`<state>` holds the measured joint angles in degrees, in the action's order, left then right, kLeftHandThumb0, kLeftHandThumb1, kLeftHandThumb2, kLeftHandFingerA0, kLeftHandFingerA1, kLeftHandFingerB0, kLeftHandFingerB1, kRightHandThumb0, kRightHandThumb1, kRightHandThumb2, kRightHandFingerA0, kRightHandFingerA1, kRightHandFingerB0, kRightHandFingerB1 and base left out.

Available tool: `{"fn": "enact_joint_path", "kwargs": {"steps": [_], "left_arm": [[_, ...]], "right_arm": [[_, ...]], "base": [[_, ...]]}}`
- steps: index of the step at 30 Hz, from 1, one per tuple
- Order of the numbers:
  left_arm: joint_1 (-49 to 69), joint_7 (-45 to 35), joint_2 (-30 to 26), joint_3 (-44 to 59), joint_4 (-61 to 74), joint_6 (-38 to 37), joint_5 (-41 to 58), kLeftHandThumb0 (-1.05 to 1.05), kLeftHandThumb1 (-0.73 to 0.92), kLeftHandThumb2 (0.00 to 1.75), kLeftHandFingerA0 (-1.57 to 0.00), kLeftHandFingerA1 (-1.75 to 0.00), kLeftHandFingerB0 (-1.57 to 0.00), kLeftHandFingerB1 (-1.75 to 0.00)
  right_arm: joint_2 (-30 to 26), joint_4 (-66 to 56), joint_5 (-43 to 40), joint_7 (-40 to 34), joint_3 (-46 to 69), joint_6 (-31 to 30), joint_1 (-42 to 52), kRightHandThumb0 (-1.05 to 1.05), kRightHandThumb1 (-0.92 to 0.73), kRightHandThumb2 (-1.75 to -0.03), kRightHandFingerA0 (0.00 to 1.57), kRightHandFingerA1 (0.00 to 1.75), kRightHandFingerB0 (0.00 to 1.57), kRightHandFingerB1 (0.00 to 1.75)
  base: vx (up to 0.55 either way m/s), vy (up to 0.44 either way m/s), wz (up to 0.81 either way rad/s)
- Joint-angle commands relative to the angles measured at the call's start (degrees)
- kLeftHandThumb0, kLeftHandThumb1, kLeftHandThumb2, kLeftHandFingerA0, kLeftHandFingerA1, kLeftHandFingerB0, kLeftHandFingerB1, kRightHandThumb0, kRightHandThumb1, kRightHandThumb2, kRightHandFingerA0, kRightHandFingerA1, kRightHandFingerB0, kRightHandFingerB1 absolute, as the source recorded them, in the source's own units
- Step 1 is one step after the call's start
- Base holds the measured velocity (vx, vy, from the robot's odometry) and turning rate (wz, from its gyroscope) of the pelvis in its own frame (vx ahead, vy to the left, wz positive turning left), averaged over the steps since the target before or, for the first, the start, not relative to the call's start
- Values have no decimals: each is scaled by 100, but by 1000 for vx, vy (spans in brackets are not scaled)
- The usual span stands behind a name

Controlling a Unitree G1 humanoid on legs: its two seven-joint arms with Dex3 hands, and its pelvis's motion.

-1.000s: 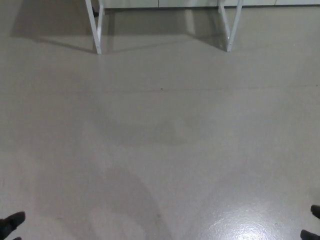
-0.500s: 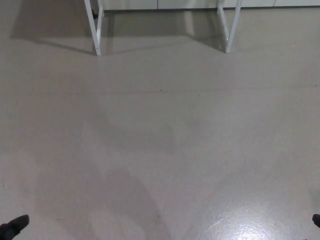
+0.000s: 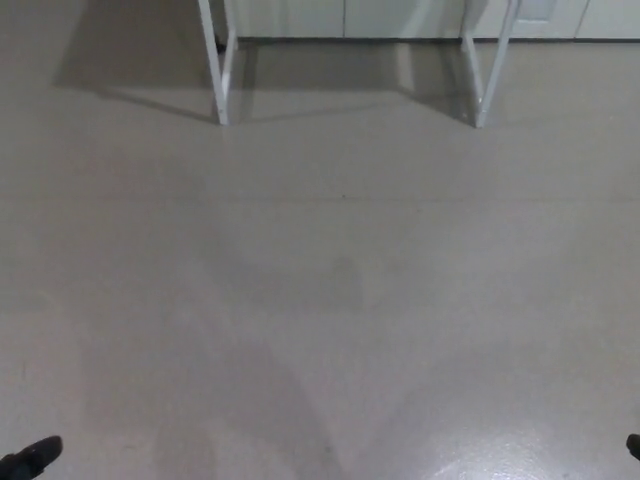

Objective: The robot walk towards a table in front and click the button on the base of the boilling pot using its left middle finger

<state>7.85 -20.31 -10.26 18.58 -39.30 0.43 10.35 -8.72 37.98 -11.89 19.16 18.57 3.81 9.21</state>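
Grey floor [image 3: 340, 280], white table legs [image 3: 218, 70] ahead

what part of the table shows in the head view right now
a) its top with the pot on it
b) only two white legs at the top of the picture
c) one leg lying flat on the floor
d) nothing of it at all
b: only two white table legs show, the left leg and the right leg, both standing on the grey floor at the top edge; the tabletop and pot are out of view.
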Motion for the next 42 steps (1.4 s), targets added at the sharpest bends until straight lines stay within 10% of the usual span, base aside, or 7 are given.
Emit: {"fn": "enact_joint_path", "kwargs": {"steps": [1, 41, 42], "left_arm": [[-31, -76, -107, -9, -13, 34, 113, 10, 45, 91, -23, -58, -14, -51], [-41, 18, -183, -195, -44, 58, 143, 12, 48, 93, -31, -61, -20, -53], [-44, 32, -182, -197, -17, 99, 146, 14, 67, 59, -37, -54, -31, -41]], "right_arm": [[-9, 6, -50, 20, -26, 138, 55, -10, -52, -55, 59, 48, 42, 38], [-178, 322, 382, -403, -495, 523, 60, -16, -52, -55, 68, 49, 42, 38], [-166, 324, 369, -414, -489, 500, 52, -16, -53, -55, 69, 49, 42, 38]], "base": [[188, 684, -29], [227, 11, 3], [233, -58, 8]]}}
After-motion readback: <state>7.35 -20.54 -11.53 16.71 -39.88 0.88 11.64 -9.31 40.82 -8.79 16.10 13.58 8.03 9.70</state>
